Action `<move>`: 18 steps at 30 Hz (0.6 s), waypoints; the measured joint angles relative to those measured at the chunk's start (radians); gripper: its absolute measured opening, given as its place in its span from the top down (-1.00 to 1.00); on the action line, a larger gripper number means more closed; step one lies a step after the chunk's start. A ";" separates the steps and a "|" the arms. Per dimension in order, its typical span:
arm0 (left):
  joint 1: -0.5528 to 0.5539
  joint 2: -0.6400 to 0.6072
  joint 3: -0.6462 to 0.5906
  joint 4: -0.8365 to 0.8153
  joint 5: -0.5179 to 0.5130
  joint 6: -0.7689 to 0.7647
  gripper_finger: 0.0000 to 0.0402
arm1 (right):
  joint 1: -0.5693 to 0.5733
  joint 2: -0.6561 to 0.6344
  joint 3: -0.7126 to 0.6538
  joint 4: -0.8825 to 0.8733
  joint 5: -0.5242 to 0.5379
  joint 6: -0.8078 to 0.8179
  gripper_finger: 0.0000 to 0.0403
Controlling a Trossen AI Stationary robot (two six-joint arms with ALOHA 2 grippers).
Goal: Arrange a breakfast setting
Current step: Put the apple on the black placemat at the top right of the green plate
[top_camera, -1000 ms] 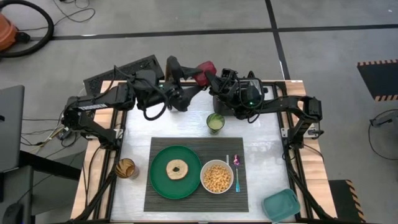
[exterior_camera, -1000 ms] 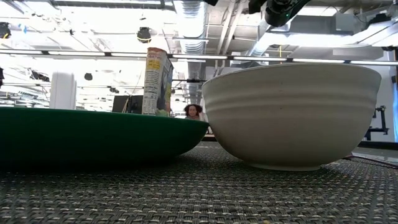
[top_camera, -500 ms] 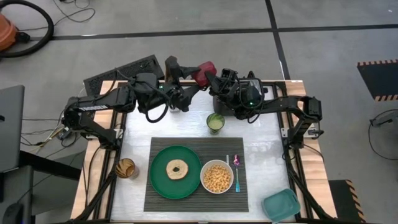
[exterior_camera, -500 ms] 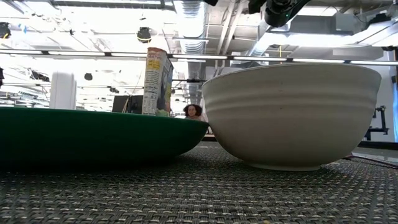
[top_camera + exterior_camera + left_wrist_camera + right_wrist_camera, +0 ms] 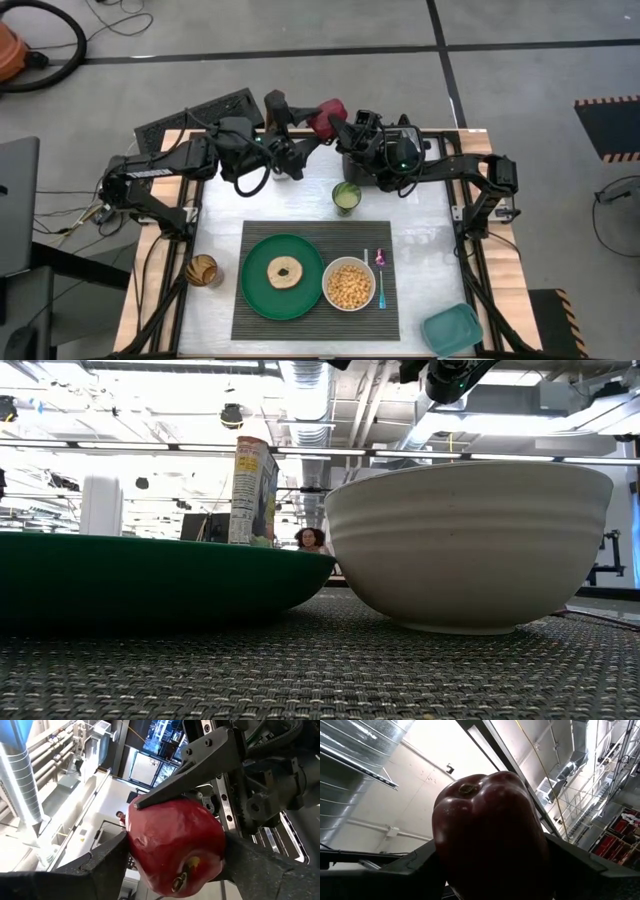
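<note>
The red apple (image 5: 324,118) is held in the air over the table's far edge, between both grippers. My left gripper (image 5: 312,128) reaches it from the left and my right gripper (image 5: 338,126) from the right; both are shut on it. On the dark ribbed placemat (image 5: 315,300) near the front rests the green plate (image 5: 262,295) with the bagel (image 5: 285,271) on it. Beside the plate stands the white bowl (image 5: 349,285) of yellow cereal, then the spoon (image 5: 380,276). The low view shows the plate (image 5: 150,575) and bowl (image 5: 470,540) close up. My left gripper pinches the apple's two opposite sides (image 5: 134,851) between its fingers, coming level from the table's left. The apple is lifted clear, its stem end (image 5: 182,879) turned toward my wrist camera. My right gripper pinches the apple's sides (image 5: 538,851) between its two fingers, slanting upward from the table's right. One of its fingers (image 5: 200,767) lies along the apple's upper side in the left wrist view. The apple is clear of the table.
A green cup (image 5: 346,196) stands just behind the placemat. A small jar (image 5: 203,270) sits at the left, a teal container (image 5: 451,329) at the near right corner, and a dark container at the far edge, right of centre. A carton (image 5: 254,490) shows in the low view.
My left gripper has rolled a little about its wrist while staying on the apple. The apple has stayed between the two grippers at the same spot.
</note>
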 joint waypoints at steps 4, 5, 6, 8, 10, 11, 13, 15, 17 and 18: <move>0.000 0.000 0.000 -0.003 -0.001 -0.002 -0.31 | 0.000 0.000 0.000 0.000 -0.001 0.000 -0.51; 0.000 0.000 0.000 -0.003 -0.002 -0.002 -0.27 | 0.000 0.000 0.000 -0.001 -0.001 0.000 -0.51; 0.000 0.000 0.000 -0.002 -0.004 -0.002 -0.24 | 0.000 0.000 0.000 -0.001 -0.002 0.000 -0.51; 0.000 0.000 0.000 -0.002 -0.004 -0.002 -0.19 | 0.000 -0.001 0.000 -0.001 -0.002 0.000 -0.52; 0.000 0.000 0.000 -0.002 -0.004 -0.003 -0.18 | 0.000 -0.001 0.000 -0.002 -0.002 0.000 -0.52; 0.000 0.000 0.000 -0.002 -0.005 -0.006 -0.18 | 0.000 -0.001 0.000 -0.004 -0.002 0.000 -0.52; 0.000 0.000 0.000 0.003 -0.007 -0.010 -0.18 | 0.000 -0.002 0.000 -0.011 -0.002 0.001 -0.52; -0.005 0.000 -0.001 0.021 -0.022 -0.007 -0.18 | 0.000 -0.003 0.001 -0.023 -0.002 0.004 -0.52; -0.011 0.001 -0.001 0.057 -0.051 0.010 -0.18 | 0.000 -0.004 0.002 -0.025 -0.003 0.005 -0.52; -0.012 -0.002 -0.002 0.065 -0.061 0.021 -0.18 | 0.000 -0.004 0.002 -0.027 -0.005 0.004 -0.53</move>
